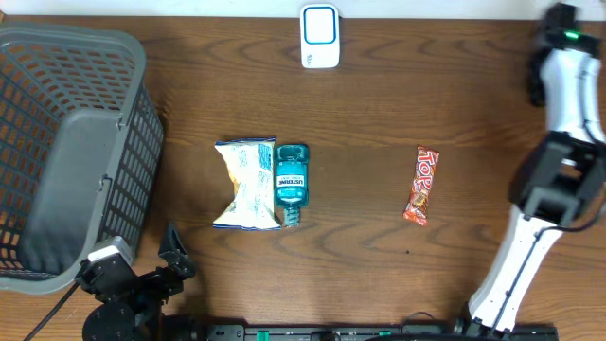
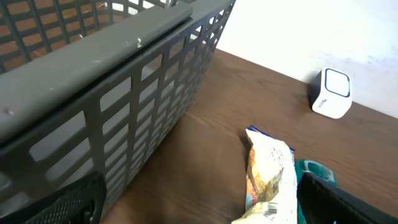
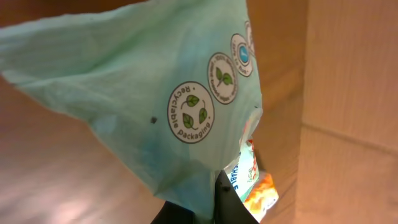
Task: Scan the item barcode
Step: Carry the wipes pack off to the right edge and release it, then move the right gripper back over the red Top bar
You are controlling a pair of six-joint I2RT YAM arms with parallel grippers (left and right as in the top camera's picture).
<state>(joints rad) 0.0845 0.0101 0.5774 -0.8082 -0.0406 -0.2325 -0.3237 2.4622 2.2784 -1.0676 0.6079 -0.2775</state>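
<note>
In the right wrist view my right gripper [image 3: 200, 208] is shut on the lower edge of a pale green packet [image 3: 149, 87] printed with round "Recyclable packaging" marks; a white and orange printed part shows beside the dark finger. The overhead view does not show this packet. It shows my right arm [image 1: 561, 104] reaching toward the far right corner. The white barcode scanner [image 1: 320, 36] stands at the table's far middle and appears again in the left wrist view [image 2: 331, 93]. My left gripper [image 1: 142, 252] rests open near the front left, nothing between its fingers [image 2: 59, 204].
A grey plastic basket [image 1: 66, 142] fills the left side, close to my left gripper. A crumpled chips bag [image 1: 246, 185] and a teal mouthwash bottle [image 1: 292, 182] lie side by side mid-table. A red candy bar [image 1: 422, 185] lies further right.
</note>
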